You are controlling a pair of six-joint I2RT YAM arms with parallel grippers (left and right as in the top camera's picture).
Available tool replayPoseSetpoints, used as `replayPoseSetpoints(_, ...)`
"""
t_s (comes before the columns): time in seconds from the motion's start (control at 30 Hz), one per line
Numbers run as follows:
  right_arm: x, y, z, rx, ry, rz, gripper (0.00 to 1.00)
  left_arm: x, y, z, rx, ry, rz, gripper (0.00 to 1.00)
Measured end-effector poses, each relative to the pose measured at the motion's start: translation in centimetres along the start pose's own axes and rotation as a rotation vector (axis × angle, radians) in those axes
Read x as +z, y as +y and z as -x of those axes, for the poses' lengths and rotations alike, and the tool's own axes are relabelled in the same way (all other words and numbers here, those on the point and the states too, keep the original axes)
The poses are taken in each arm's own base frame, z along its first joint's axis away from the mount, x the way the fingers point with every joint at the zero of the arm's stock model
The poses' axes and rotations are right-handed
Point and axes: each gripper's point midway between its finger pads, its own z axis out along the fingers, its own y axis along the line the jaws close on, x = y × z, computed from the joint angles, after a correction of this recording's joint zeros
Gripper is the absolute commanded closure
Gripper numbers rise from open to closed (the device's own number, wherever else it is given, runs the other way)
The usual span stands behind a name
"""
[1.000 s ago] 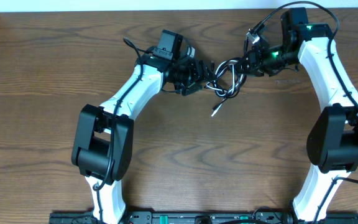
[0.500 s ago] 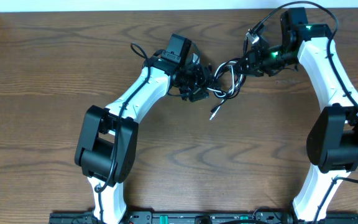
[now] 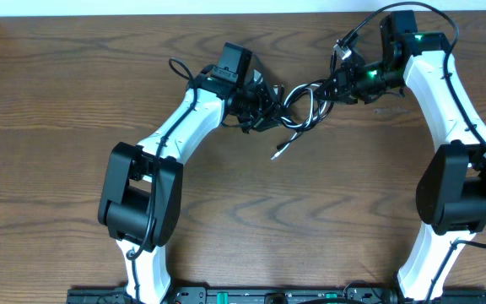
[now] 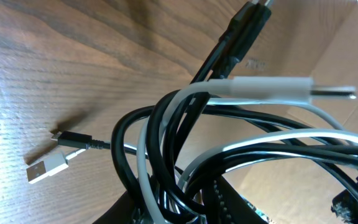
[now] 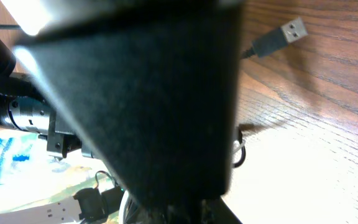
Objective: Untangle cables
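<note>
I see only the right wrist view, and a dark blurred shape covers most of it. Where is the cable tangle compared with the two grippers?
Observer: From overhead, the tangle sits between the left gripper and the right gripper, at the far side of the table.
Operator: Are any plug ends free?
Observer: Yes. In the left wrist view, a white USB plug and a small black plug hang side by side above the table.
Operator: How are the cords crossed?
Observer: In that same view, the black cable and the white cable loop through each other more than once.
</note>
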Motion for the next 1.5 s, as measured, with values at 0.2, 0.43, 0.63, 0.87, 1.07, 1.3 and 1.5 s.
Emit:
replayPoseSetpoints(0.2, 0.1, 0.0, -0.1, 0.003, 0.005, 0.0, 0.99, 0.0, 0.4, 0.6, 0.0, -0.032, 0.021, 0.74)
replayPoseSetpoints(0.43, 0.4, -0.5, -0.2, 0.015, 0.015, -0.007, 0.99, -0.1, 1.1, 1.1, -0.005, -0.068, 0.058, 0.74)
replayPoseSetpoints(0.63, 0.7, -0.4, -0.3, 0.013, 0.022, -0.008, 0.99, -0.1, 1.4, 1.4, -0.007, -0.088, 0.079, 0.73)
replayPoseSetpoints(0.87, 0.7, -0.5, -0.3, 0.014, 0.022, -0.01, 0.99, -0.1, 1.6, 1.6, -0.005, -0.102, 0.091, 0.86)
replayPoseSetpoints(1.07, 0.8, -0.9, -0.6, 0.03, 0.03, -0.04, 0.99, 0.2, 1.5, 1.5, 0.048, -0.113, 0.108, 0.92)
replayPoseSetpoints(1.3, 1.3, -2.2, -1.2, 0.072, 0.053, -0.147, 0.99, 0.6, 2.0, 1.6, 0.15, -0.153, 0.168, 0.93)
replayPoseSetpoints(1.5, 1.4, -5.7, -2.3, 0.204, 0.061, -0.377, 0.99, 0.3, 2.3, 1.5, 0.216, -0.134, 0.177, 0.92)
